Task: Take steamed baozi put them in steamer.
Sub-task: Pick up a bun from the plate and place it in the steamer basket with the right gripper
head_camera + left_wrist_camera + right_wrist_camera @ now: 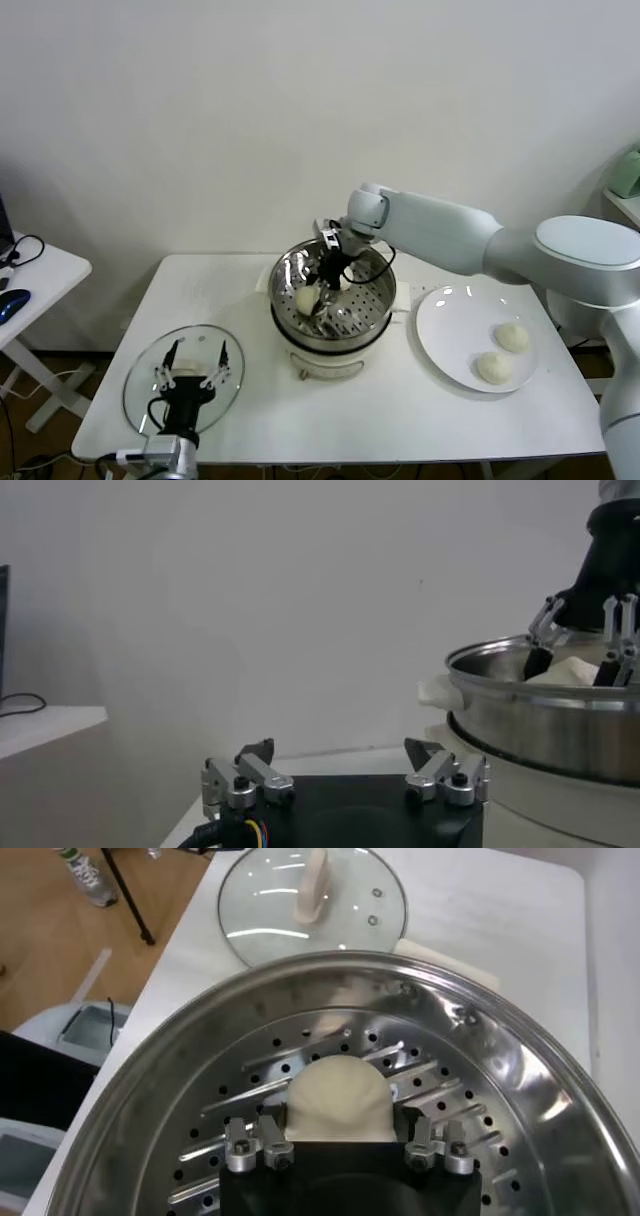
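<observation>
The steamer [383, 283] is a shiny perforated basket on a cream pot base at the table's middle. My right gripper [320, 288] reaches down into it and is shut on a baozi [306, 298], low over the perforated floor. In the right wrist view the baozi [338, 1098] sits squeezed between the fingers [276, 1128] inside the steamer [520, 1078]. Two more baozi [513, 337] [494, 367] lie on the white plate [430, 330] to the right. My left gripper [196, 352] is open and empty, parked over the glass lid [140, 385] at the front left.
The glass lid also shows in the right wrist view [260, 898]. In the left wrist view my left gripper [338, 748] faces the wall, with the steamer [540, 710] off to the right. A small side table [40, 270] with a mouse stands at the far left.
</observation>
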Robot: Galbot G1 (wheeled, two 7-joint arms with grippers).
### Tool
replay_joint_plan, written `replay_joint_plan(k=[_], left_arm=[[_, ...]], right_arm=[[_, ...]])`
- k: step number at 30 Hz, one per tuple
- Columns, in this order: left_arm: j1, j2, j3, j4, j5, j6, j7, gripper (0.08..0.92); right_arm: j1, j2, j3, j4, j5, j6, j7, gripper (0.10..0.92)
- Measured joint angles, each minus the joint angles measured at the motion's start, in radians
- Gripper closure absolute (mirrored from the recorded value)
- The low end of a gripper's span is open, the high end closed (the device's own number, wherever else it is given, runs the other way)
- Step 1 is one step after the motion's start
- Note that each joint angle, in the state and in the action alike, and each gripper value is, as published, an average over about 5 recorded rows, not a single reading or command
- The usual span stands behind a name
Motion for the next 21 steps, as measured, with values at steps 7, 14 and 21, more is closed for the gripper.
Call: replay_joint_plan(k=[7,14,21], left_arm=[[-0.001,-0.001,0.002,0.000,0.001,0.000,-0.002,0.177],[0.000,-0.001,0.000,0.000,0.002,0.000,-0.002,0.177],[-0.007,0.006,-0.009,0.001,-0.003,-0.002,0.005,0.177]], right_arm=[[-0.005,0.009,0.000,-0.005,-0.011,0.005,0.004,0.313],[-0.002,0.003,-0.001,0.003,-0.020,0.007,-0.001,0.206],[0.021,-0.018,0.001,0.025,-0.026,0.008,-0.020,0.203]])
